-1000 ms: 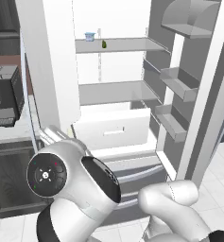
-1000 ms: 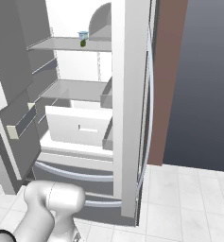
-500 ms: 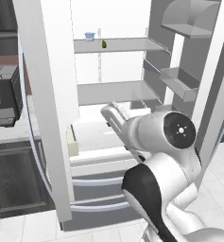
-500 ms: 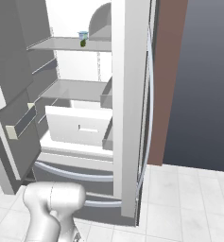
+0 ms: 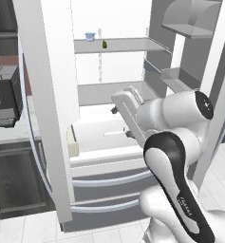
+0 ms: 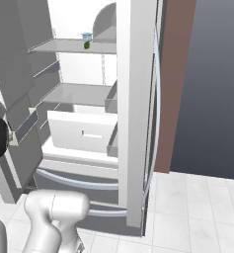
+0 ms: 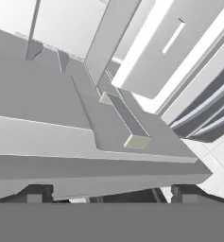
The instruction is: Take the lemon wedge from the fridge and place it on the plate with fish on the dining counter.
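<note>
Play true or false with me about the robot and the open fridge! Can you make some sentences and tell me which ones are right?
1. The fridge doors are open. True.
2. The lemon wedge sits on the top shelf beside a pale blue cup. True.
3. The claw is squeezing the lemon wedge. False: the claw is open and empty, and the wedge lies on its shelf, far above the hand.
4. The lemon wedge lies in the white drawer. False: it lies on the top shelf.
5. The floor by the fridge is white tile. True.
</note>
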